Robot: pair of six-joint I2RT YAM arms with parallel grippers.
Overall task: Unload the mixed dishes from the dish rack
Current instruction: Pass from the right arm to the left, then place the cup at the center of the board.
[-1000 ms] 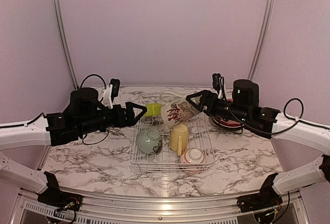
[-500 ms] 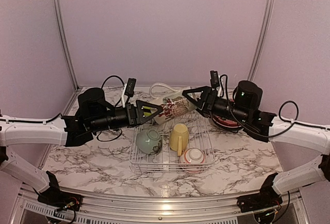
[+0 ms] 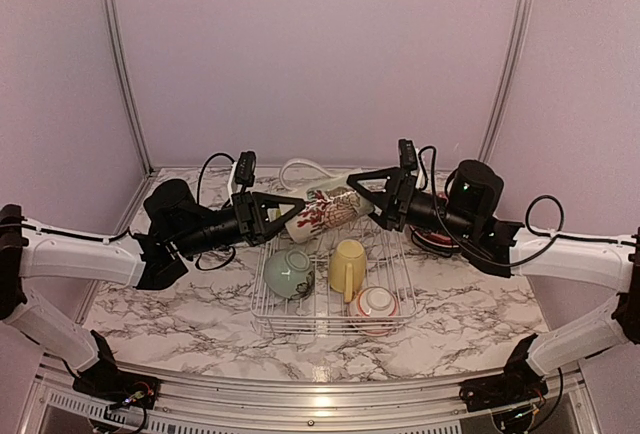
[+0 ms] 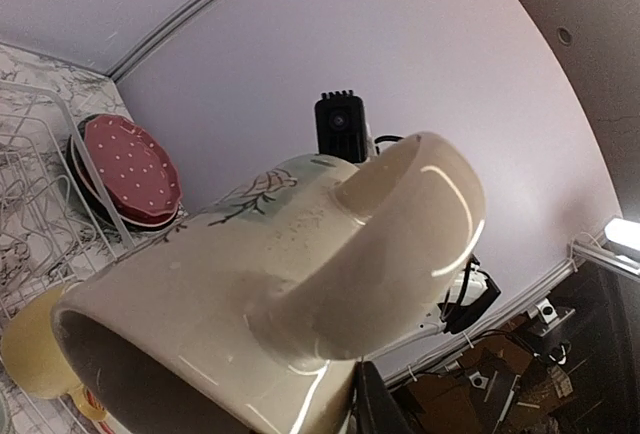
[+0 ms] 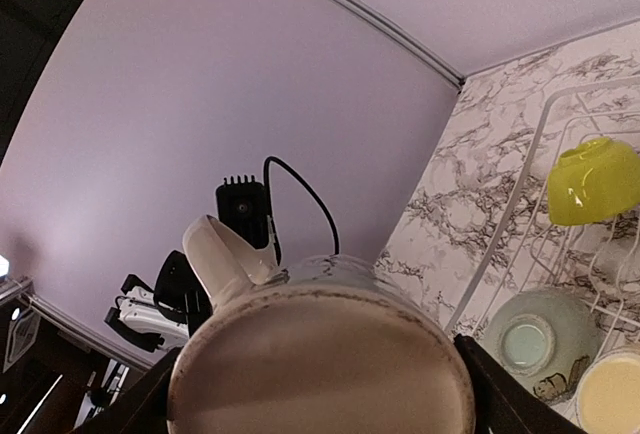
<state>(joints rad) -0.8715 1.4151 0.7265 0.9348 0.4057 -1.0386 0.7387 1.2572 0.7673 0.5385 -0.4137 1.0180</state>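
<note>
Holding a glossy cream patterned mug (image 3: pixel 325 209) sideways above the white wire dish rack (image 3: pixel 300 326).
Round base clamped in the right hand (image 3: pixel 362 199), left hand (image 3: pixel 298 208) pinching the rim; yellow mug (image 3: pixel 348 264) and pale-green bowl (image 3: pixel 290 272) sit below.

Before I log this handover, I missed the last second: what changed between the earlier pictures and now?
The left gripper swung in from the left side of the dish rack to the cream patterned mug and closed on its rim end. The right gripper, holding the mug's base throughout, carried it slightly up and leftward. The pale-green bowl, yellow mug and red-patterned bowl stayed put.
</note>
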